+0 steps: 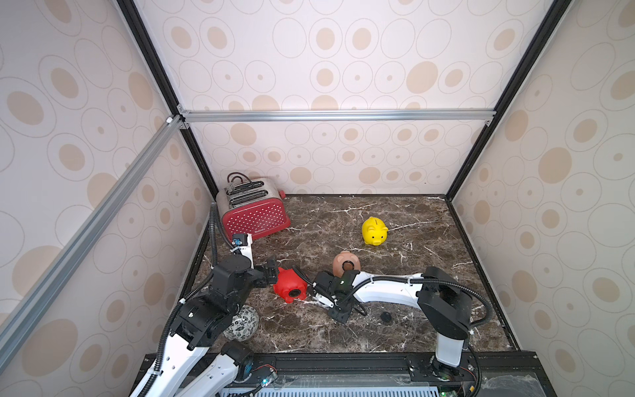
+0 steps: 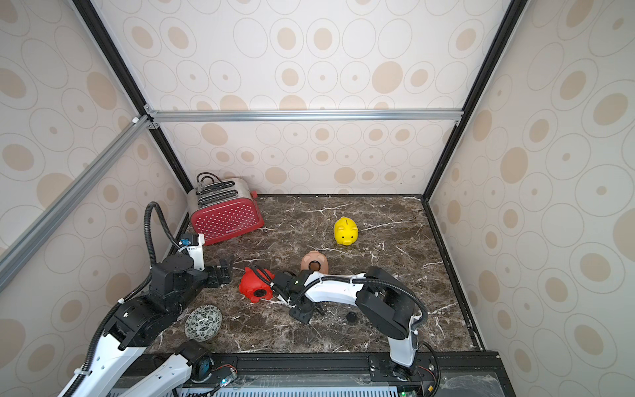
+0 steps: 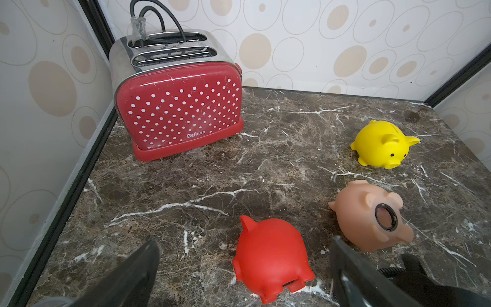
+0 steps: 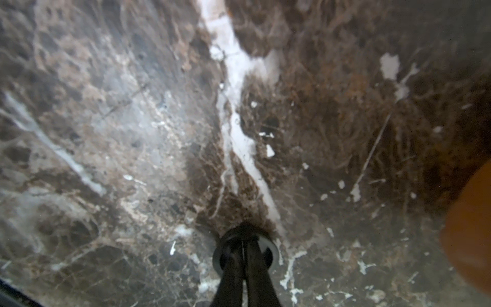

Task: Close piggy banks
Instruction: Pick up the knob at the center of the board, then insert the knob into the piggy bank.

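Our right gripper [image 4: 243, 240] is pressed shut low over the table [image 4: 132, 133]. Its tips sit inside a small black ring, probably a plug [image 4: 273, 252], though the blur keeps us from saying it is gripped. Just beside it the red pig [image 1: 285, 283] lies on its side, belly hole toward the front. Our left gripper [image 3: 244, 240] is spread wide and holds nothing, with that pig just ahead of its fingers. The peach pig [image 1: 340, 259] lies tipped behind the right wrist, belly hole uncovered. The yellow pig [image 1: 374, 231] stands upright farther back. A dark disc [image 1: 386, 317] lies near the right arm. The toaster [image 1: 254, 214] fills the rear left corner, and the ball [image 1: 242, 323] sits by the left arm.
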You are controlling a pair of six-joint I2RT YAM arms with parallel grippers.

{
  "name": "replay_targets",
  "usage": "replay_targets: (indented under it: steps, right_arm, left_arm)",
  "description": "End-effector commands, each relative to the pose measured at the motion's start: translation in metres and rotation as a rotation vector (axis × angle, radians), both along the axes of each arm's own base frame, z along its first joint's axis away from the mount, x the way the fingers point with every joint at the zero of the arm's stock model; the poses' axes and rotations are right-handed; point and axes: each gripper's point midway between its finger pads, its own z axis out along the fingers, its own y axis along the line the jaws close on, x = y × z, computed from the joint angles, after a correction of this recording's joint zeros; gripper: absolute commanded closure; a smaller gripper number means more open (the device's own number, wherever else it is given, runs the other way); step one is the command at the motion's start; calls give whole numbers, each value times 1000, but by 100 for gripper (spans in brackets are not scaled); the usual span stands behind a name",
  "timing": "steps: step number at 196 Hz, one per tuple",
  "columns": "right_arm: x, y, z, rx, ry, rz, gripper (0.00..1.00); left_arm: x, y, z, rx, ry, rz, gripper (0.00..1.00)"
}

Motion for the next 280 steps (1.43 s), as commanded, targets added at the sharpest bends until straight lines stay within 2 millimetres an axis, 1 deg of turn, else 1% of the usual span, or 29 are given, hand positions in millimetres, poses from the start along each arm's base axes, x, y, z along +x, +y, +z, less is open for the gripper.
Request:
replay_targets:
  steps: [1,5,17,35,68,100,117,124,128,144,172,204,226,248,264,280]
  right_arm:
    - [-4,-16,-23,-81,31,-3,98]
    - [-3,-16,-22,-81,29,-4,100]
    - [-2,-15,-17,-73,22,-3,100]
    - [0,-11,-5,-42,6,-2,100]
    - [3,-7,26,41,-40,0,100]
    - [5,-7,52,96,-73,-11,100]
    - [5,-9,67,128,-78,-28,100]
    - [5,-10,74,144,-82,-34,100]
    - [6,-11,78,152,-87,-39,100]
    - [6,-13,94,188,-95,-55,100]
    - [11,-26,124,226,-113,-104,100]
    - [29,-47,156,265,-144,-190,100]
    - [44,-61,170,268,-167,-246,100]
    - [65,-67,177,266,-190,-300,100]
    - [79,-65,175,251,-193,-320,100]
    - [92,-63,173,218,-205,-324,100]
  left_arm:
    - [-1,3,0,7,3,9,1]
    - [-1,3,-1,8,4,9,1]
    - [-1,3,0,7,2,8,1]
    - [-1,3,-1,6,3,8,1]
    - [0,1,-1,-2,2,1,1]
    - [4,-9,-2,-18,12,-32,1]
    - [9,-16,-4,-33,16,-52,1]
    - [10,-18,-8,-33,30,-58,1]
    - [15,-22,-3,-52,5,-63,1]
    - [22,-30,-3,-69,-4,-79,1]
    - [38,-45,-10,-79,16,-109,1]
    - [60,-76,-13,-132,32,-189,1]
    - [75,-101,-17,-169,63,-260,1]
    - [88,-123,-27,-208,103,-324,1]
    - [98,-129,-37,-248,131,-342,1]
    - [108,-133,-48,-338,157,-363,1]
